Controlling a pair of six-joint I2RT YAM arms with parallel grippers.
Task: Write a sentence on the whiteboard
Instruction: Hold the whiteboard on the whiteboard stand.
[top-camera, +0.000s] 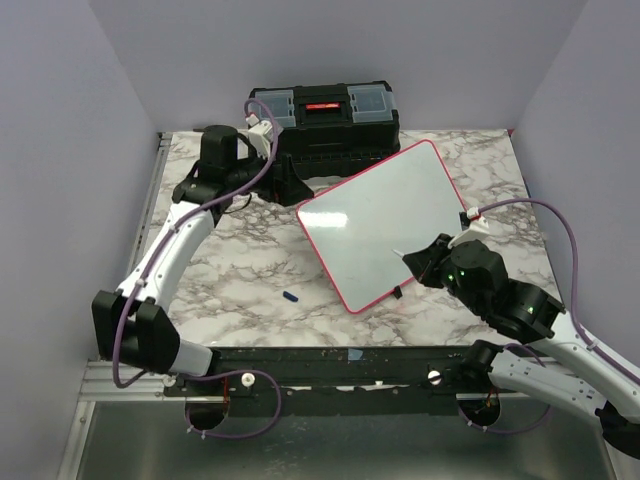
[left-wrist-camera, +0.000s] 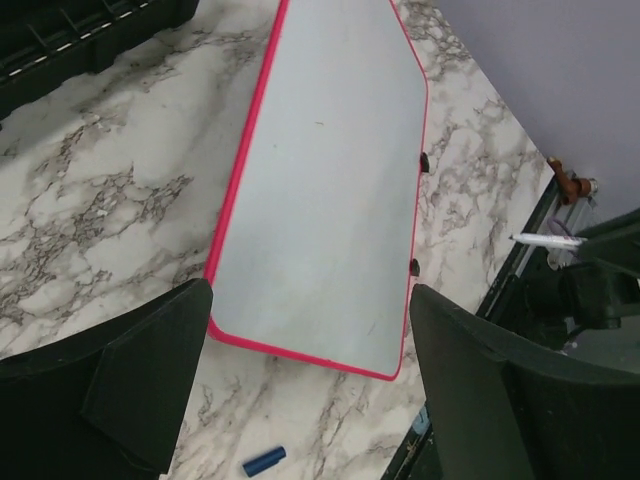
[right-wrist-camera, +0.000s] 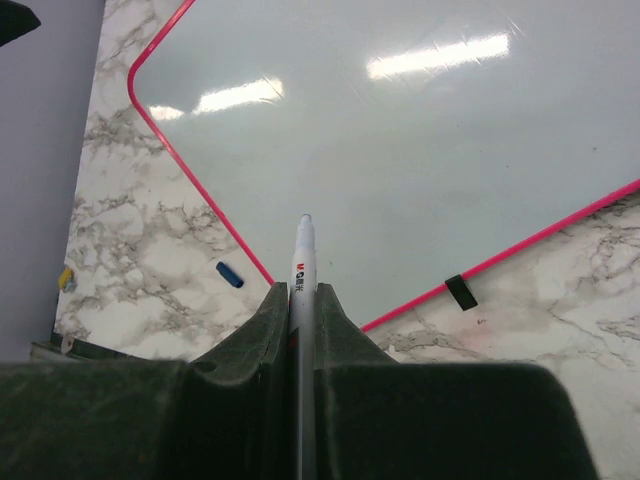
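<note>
Whiteboard (top-camera: 385, 225): blank, lying angled on table (top-camera: 230, 270), centre-right. Right gripper (right-wrist-camera: 303, 290): clamped on marker (right-wrist-camera: 303, 250), over board's near edge. Left gripper (left-wrist-camera: 310, 300): fingers apart, empty. Step: pre-writing; next we lower the tip gently.

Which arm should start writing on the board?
Right. The right pincer is shut on the marker, its tip over the whiteboard. The left pincer is open and empty.
</note>
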